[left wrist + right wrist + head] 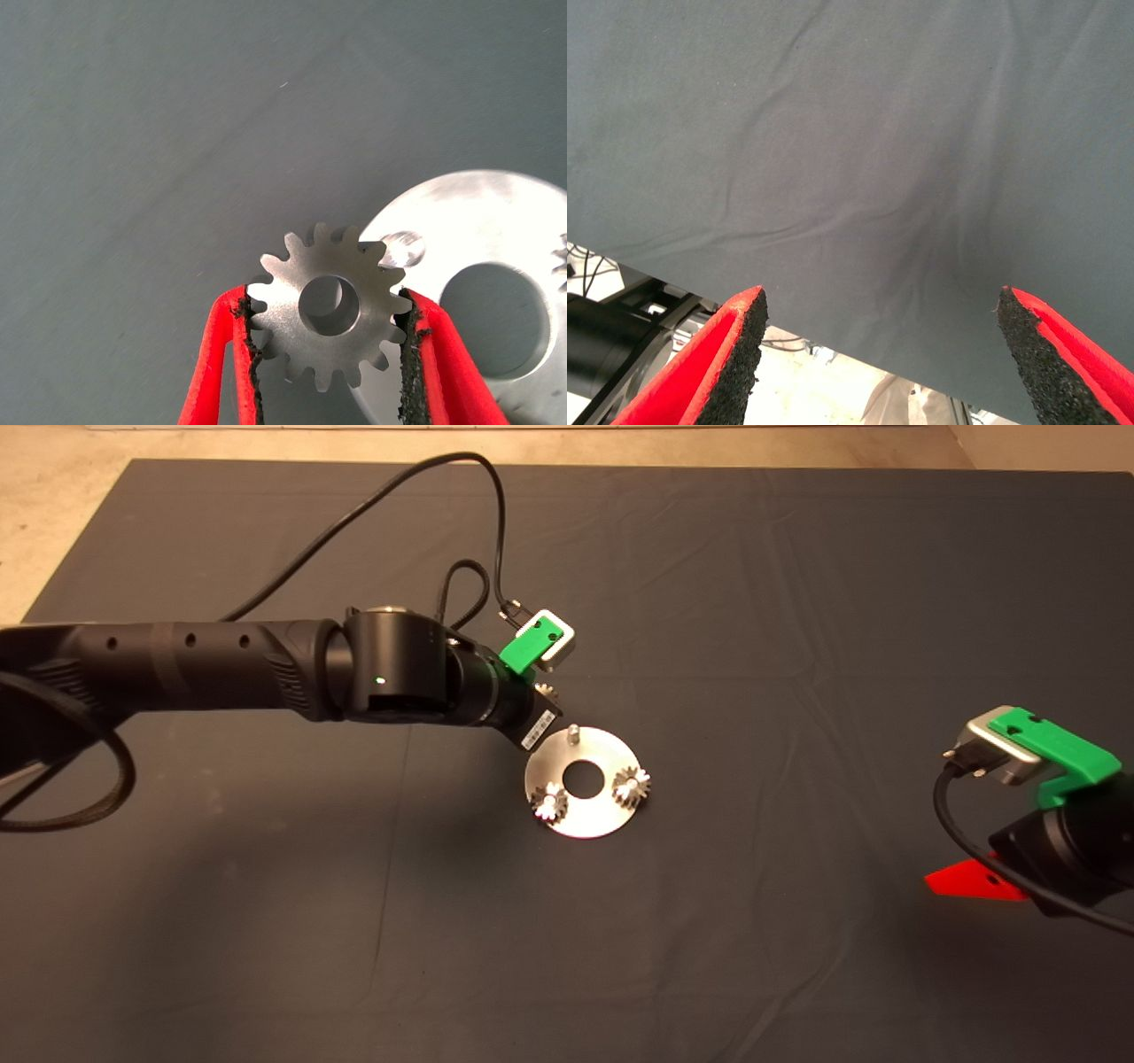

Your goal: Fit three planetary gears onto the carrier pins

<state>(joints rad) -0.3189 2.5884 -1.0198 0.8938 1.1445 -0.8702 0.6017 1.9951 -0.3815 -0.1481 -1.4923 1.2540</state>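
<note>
- Dark grey cloth covers the table as a mat (797,602), creased with soft folds; pale floor shows past its far edge.
- A flat round disc (585,819) of brushed silver metal lies near the mat's middle, with a round central hole.
- Two small toothed planetary gears sit on the disc: one (550,804) at about 8 o'clock of the hole, the other (631,784) at about 3 o'clock.
- One bare carrier pin (573,733), a short shiny post, stands upright at about 12 o'clock near the rim.
- The left gripper (330,354) reaches in on its black arm from 9 o'clock and sits at the disc's 11 o'clock edge.
- Its red fingers (211,372), lined with rough black pads, pinch a third gear (330,305) by the teeth on opposite sides; this gear is flat, matte grey, with a smooth round bore.
- In the left wrist view the held gear lies just beside the bare pin and overlaps the disc's rim.
- The right gripper (881,354) waits at the mat's 4 o'clock edge, its fingers spread wide with only wrinkled cloth between them.
</note>
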